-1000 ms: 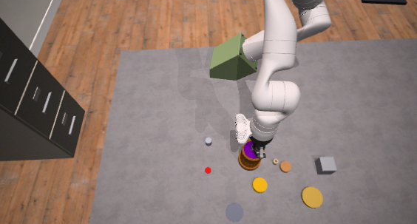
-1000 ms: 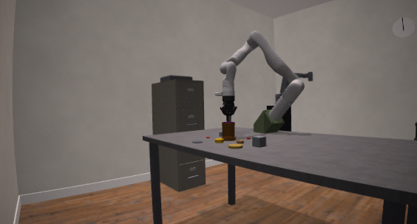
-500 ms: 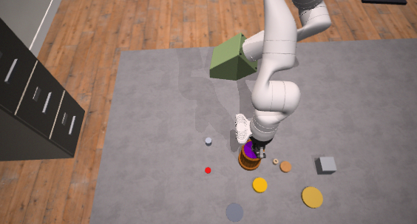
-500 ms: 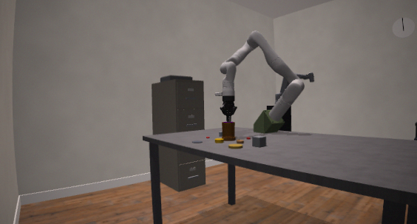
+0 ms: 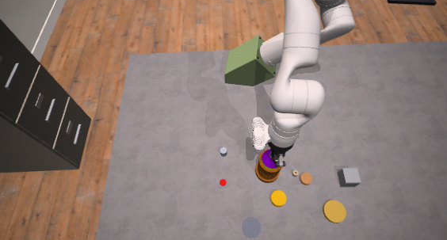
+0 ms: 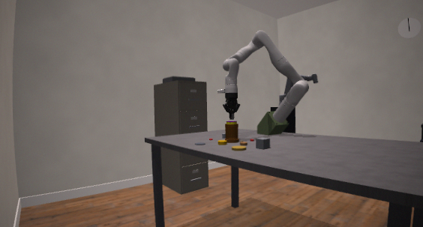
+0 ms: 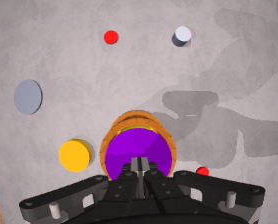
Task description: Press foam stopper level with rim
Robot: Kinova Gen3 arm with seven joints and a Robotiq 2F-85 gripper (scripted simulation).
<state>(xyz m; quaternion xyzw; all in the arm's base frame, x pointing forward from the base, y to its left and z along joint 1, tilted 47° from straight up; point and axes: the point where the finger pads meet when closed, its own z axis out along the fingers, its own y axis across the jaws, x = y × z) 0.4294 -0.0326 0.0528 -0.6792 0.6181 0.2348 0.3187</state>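
Note:
An orange-brown jar [image 5: 268, 173] [image 6: 232, 132] [image 7: 115, 132] stands upright on the grey table [image 5: 166, 119] [image 6: 337, 157]. A purple foam stopper [image 5: 269, 158] [image 6: 231, 121] [image 7: 138, 152] fills its mouth; in the exterior view its top shows a little above the rim. My gripper [image 5: 280, 161] [image 6: 232, 117] [image 7: 139, 167] is shut and empty. It points straight down over the stopper, its fingertips just above the stopper's top with a small gap in the exterior view. Nothing lies on the stopper.
Around the jar lie flat discs: yellow [image 5: 278, 198] [image 7: 75, 155], larger yellow [image 5: 334, 211], grey [image 5: 251, 226] [image 7: 27, 96], tan [image 5: 306, 178], a small red dot [image 5: 223, 182] [image 7: 110, 36], a small grey knob [image 5: 223, 150] [image 7: 183, 34]. A grey cube [image 5: 350, 177] [image 6: 262, 142] stands to the right. The green arm base [image 5: 247, 63] is behind.

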